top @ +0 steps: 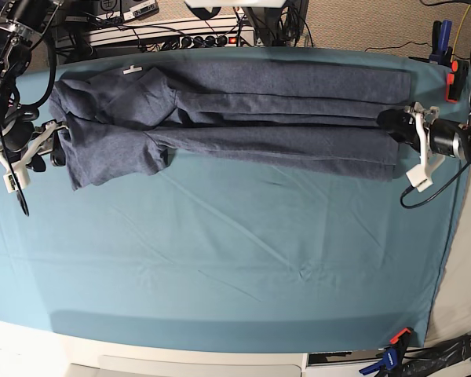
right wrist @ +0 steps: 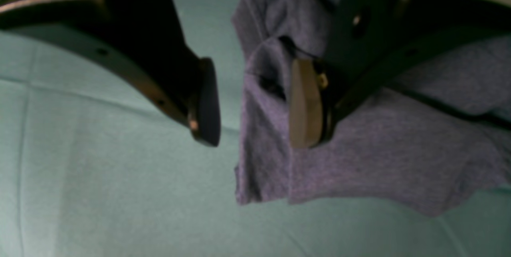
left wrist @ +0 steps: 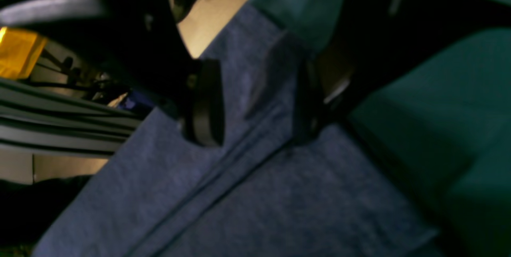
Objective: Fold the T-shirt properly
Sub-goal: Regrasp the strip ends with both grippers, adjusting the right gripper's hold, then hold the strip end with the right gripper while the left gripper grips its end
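Observation:
The slate blue-grey T-shirt (top: 259,110) lies folded lengthwise in a long band across the far part of the table, plain side up. My left gripper (top: 392,126) is at the band's right end. In the left wrist view it (left wrist: 255,103) is open and straddles a raised fold of the shirt (left wrist: 279,193). My right gripper (top: 59,141) is at the shirt's left end by the sleeve. In the right wrist view it (right wrist: 255,103) is open, one finger (right wrist: 305,101) on the shirt (right wrist: 379,149), the other finger (right wrist: 207,101) over the teal cloth.
The teal table cloth (top: 220,259) covers the table. Clamps sit at the far right edge (top: 453,75) and the near right corner (top: 392,357). A power strip and cables (top: 180,35) lie behind the table. A cable (top: 432,184) hangs from the left arm.

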Controlling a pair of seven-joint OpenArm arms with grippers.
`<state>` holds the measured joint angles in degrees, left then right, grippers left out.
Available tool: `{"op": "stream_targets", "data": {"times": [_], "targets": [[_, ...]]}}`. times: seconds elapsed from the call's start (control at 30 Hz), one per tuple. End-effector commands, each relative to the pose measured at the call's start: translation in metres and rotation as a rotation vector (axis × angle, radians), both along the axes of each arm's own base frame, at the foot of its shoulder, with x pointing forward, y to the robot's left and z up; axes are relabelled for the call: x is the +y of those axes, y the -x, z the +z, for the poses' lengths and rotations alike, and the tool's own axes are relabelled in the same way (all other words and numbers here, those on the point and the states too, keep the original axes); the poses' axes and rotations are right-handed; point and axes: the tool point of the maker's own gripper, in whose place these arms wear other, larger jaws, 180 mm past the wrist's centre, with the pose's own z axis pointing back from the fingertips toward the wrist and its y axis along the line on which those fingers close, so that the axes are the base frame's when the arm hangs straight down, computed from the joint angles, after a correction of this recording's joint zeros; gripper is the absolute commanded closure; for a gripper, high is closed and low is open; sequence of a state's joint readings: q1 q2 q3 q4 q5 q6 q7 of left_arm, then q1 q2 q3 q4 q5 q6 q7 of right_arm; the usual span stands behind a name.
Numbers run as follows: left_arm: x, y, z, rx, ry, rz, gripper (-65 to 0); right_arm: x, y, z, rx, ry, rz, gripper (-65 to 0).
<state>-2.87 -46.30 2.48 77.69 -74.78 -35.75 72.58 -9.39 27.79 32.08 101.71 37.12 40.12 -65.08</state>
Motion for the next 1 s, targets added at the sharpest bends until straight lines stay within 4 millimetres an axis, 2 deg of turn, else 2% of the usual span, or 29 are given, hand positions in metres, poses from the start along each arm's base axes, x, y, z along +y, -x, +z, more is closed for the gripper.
{"op": "stream_targets", "data": {"times": [0.0,0.37,0.6,0.73,0.97], "targets": [[0.010,-0.016,0.015,-0.052,-0.003,0.040,-30.5,-0.003,-0.009,0.021,-0.065,0.028,0.016,-29.5],[0.035,-0.038,0.030,-0.113,-0.029,0.175,-30.5,0.003,-0.012,0.033,-0.097,0.074,0.035,-29.5],[0.042,-0.033,0.024,-0.088,-0.043,0.202,-30.5,0.002,-0.013,0.035,-0.116,0.102,0.028,-29.5],[0.054,-0.026,0.010,-0.044,-0.053,0.260,-30.5,0.002,-0.013,0.035,-0.116,0.103,0.028,-29.5],[0.050,-0.026,0.009,-0.036,-0.019,0.278,-30.5,0.002,-0.013,0.035,-0.117,0.103,0.028,-29.5]]}}
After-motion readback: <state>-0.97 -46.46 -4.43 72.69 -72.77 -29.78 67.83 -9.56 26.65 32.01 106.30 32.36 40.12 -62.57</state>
